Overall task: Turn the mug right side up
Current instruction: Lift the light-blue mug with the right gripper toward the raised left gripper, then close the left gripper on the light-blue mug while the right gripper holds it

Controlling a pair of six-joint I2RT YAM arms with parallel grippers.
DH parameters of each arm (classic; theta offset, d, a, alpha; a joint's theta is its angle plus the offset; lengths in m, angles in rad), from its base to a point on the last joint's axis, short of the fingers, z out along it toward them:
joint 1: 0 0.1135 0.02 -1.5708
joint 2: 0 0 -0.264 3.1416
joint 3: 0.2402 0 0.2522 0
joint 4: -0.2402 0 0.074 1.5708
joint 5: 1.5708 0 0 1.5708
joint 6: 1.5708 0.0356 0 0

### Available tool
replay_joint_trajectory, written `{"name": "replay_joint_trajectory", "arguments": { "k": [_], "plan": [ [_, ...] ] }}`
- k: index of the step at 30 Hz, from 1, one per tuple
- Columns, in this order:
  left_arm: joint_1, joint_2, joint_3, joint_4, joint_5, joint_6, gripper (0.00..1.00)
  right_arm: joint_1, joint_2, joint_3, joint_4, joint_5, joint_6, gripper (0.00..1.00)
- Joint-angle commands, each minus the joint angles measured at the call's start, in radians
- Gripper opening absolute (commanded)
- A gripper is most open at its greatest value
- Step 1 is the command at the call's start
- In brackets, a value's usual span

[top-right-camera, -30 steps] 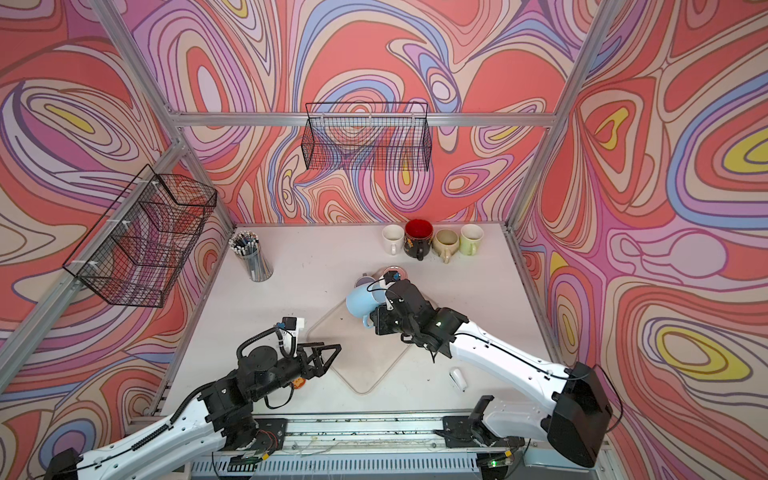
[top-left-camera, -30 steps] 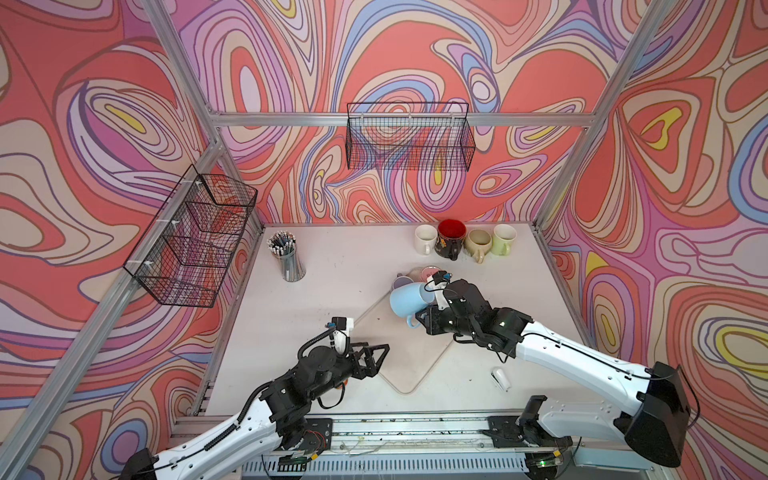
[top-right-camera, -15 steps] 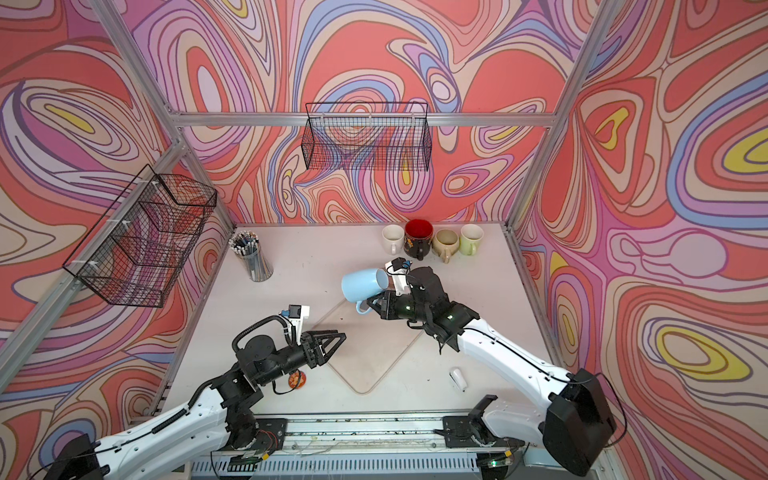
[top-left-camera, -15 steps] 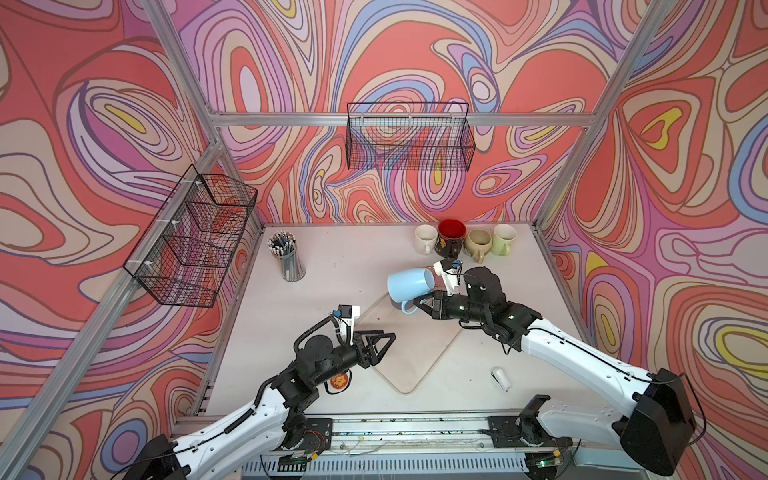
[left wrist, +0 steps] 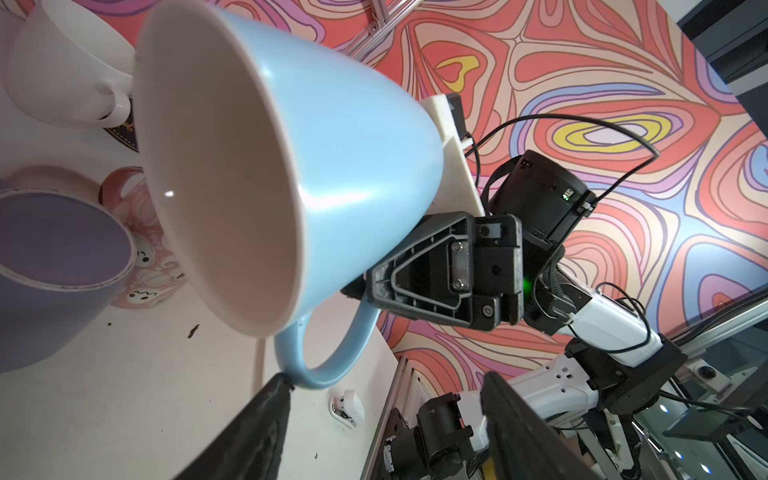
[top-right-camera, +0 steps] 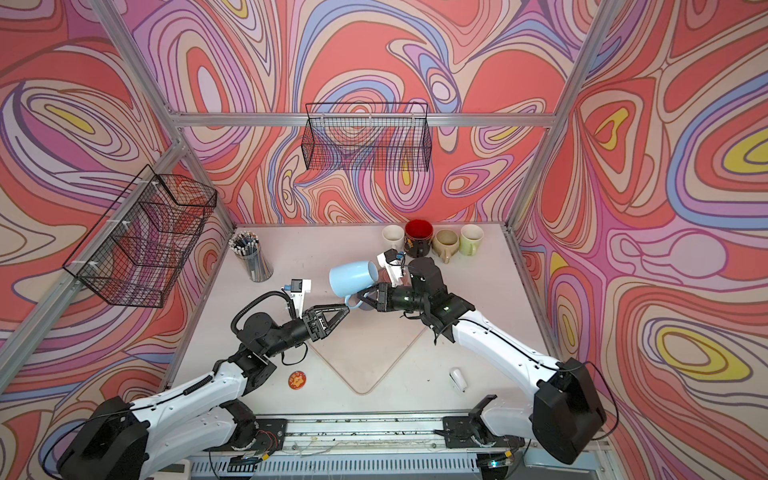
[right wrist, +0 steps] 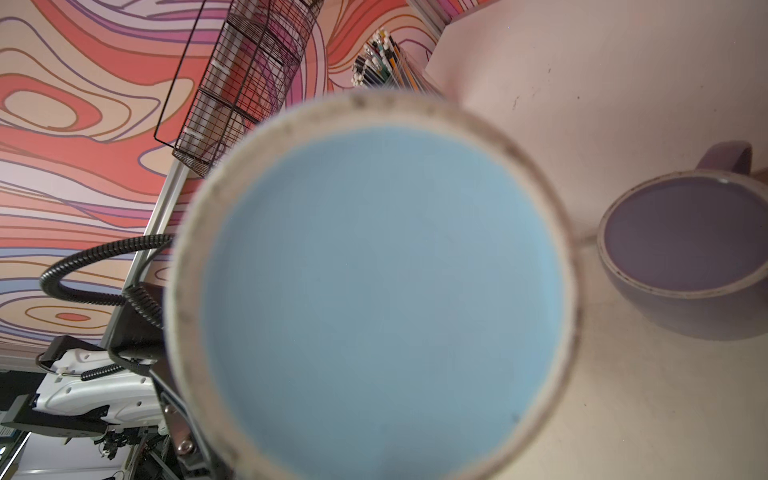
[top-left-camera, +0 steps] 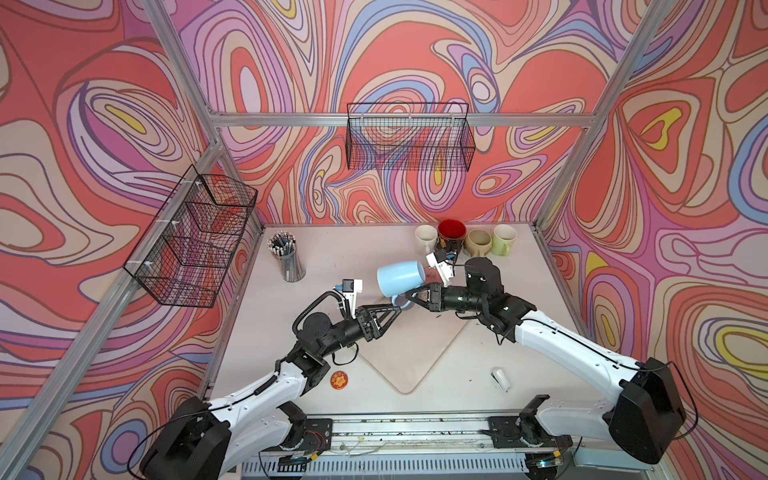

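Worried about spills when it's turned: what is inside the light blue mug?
The left wrist view looks into the light blue mug: bare off-white inside, no liquid or object. In both top views and the right wrist view its own wall and base cover it.
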Motion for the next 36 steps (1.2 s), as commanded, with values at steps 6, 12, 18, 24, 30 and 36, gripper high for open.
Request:
{"name": "replay_joint_trajectory", "arguments": {
  "k": [6,12,18,24,30,36],
  "plan": [
    [0.016,0.035,0.023,0.18,0.072,-0.036,0.61,-0.006,0.02,0.064,0.15,-0.113,0.004,0.0],
    [0.032,0.022,0.03,0.184,0.08,-0.04,0.58,-0.006,0.031,0.055,0.189,-0.165,0.028,0.0],
    [0.038,0.0,0.033,0.165,0.085,-0.029,0.54,-0.006,0.017,0.035,0.217,-0.21,0.044,0.0],
    [0.038,0.004,0.034,0.179,0.083,-0.037,0.49,-0.005,0.013,0.016,0.22,-0.245,0.046,0.0],
    [0.038,0.012,0.037,0.19,0.086,-0.04,0.41,-0.006,0.005,-0.005,0.212,-0.259,0.043,0.0],
    [0.038,0.018,0.036,0.198,0.089,-0.045,0.31,-0.004,0.005,-0.021,0.226,-0.264,0.05,0.0]
  ]
}}
